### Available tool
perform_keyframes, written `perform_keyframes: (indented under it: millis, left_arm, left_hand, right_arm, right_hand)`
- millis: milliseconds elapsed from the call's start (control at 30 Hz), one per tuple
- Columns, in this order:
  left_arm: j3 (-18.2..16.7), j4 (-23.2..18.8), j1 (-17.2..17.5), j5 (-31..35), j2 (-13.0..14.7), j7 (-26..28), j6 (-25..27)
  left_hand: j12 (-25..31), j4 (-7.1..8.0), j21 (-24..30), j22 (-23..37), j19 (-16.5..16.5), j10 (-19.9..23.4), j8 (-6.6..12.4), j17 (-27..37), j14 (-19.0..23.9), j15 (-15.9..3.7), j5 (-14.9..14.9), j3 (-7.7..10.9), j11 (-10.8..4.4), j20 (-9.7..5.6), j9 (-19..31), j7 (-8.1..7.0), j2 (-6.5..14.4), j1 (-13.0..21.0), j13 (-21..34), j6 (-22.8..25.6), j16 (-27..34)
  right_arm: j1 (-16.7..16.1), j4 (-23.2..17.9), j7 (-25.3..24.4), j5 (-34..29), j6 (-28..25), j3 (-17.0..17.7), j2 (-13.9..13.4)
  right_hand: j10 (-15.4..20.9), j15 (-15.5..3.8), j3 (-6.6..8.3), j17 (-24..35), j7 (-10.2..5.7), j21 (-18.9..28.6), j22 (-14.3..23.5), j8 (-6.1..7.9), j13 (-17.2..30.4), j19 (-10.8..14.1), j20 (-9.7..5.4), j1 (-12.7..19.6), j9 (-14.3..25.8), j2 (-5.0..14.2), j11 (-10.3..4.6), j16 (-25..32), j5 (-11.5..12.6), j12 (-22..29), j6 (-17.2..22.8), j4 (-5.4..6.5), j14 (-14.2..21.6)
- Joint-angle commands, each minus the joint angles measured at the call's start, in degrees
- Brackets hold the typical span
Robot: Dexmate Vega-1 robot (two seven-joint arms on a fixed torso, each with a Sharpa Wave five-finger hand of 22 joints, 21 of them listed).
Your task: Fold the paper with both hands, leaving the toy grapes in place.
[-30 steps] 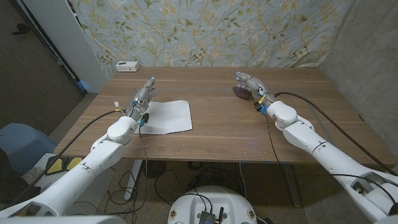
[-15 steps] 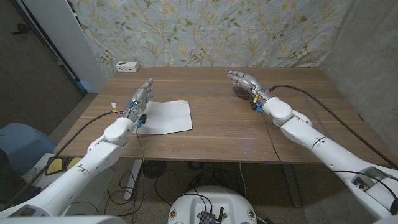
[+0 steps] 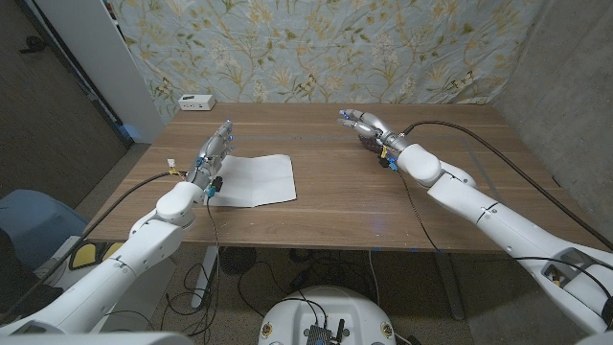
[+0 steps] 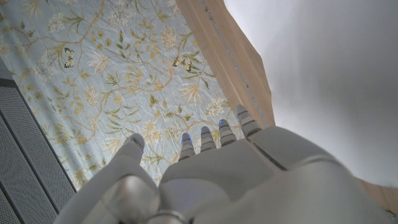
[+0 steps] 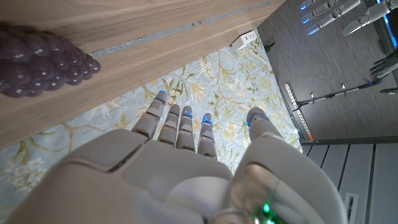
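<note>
A white paper (image 3: 255, 179) lies on the left half of the wooden table (image 3: 345, 196); in the left wrist view the paper (image 4: 329, 68) spreads beside my hand. My left hand (image 3: 217, 145) hovers at the paper's far left edge, fingers straight and apart, holding nothing. The dark purple toy grapes (image 3: 369, 141) sit at the far right-centre, partly hidden behind my right hand (image 3: 362, 123). That hand is open and reaches past them toward the middle. The grapes (image 5: 38, 65) show close beside my right hand (image 5: 186, 162), not held.
A small white box (image 3: 196, 102) stands at the table's far left corner, also seen as the white box (image 5: 246, 40). A floral cloth (image 3: 326, 48) hangs behind the table. A blue chair (image 3: 29, 225) stands off the left side.
My right hand has swung leftward over the grapes toward the table's middle. The left hand has hardly shifted. Paper and grapes stay put.
</note>
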Motion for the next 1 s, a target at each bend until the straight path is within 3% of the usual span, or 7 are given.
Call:
perform_keyframes:
  millis: [33,533,1000]
  left_arm:
    - [-0.95,-1.68,1.35,0.3,1.04,0.63,0.37]
    - [-1.89,-3.29,2.71,0.0,2.14,0.53,1.24]
    - [-4.08,-7.63,6.39,0.26,5.28,1.72,3.62]
  left_hand:
    - [0.43,0.08,0.29,0.3,-0.04,0.44,-0.07,0.15,0.52,0.22,0.29,-0.29,-0.07,0.59,0.29,-0.09,-0.03,-0.4,0.33,0.72,0.54]
    - [0.41,0.07,0.28,0.34,0.1,1.12,-0.15,0.17,0.33,0.07,0.3,-0.37,0.41,0.91,0.29,-0.1,-0.11,-0.53,0.36,0.99,0.13]
    - [0.35,0.09,0.17,0.37,-0.02,1.54,-0.24,0.19,0.41,0.15,0.31,-0.43,0.47,0.76,0.3,-0.04,-0.15,-0.66,0.38,1.05,-0.04]
  right_arm:
    - [2.3,-3.09,0.65,-9.41,-2.9,-3.43,-0.92]
    - [4.84,-6.42,1.41,-23.1,-5.81,-7.68,-1.22]
    - [6.08,-6.84,3.49,-27.96,-4.03,-9.17,-0.48]
  right_hand:
    - [0.7,-0.83,0.41,0.24,0.04,0.05,0.06,0.04,0.21,0.26,-0.53,0.89,0.06,-0.05,-0.51,-0.09,0.1,0.13,0.64,-0.13,0.25]
    - [2.95,-2.98,1.88,0.31,-0.51,0.47,0.02,0.38,0.17,2.03,-1.21,2.71,0.09,0.68,-1.32,0.35,0.1,0.48,3.28,-0.48,1.83]
    - [3.97,-4.0,2.78,0.46,-0.82,0.67,0.0,0.43,0.14,3.18,-1.8,3.75,0.12,0.86,-2.18,0.59,0.01,0.55,4.63,-0.4,2.58]
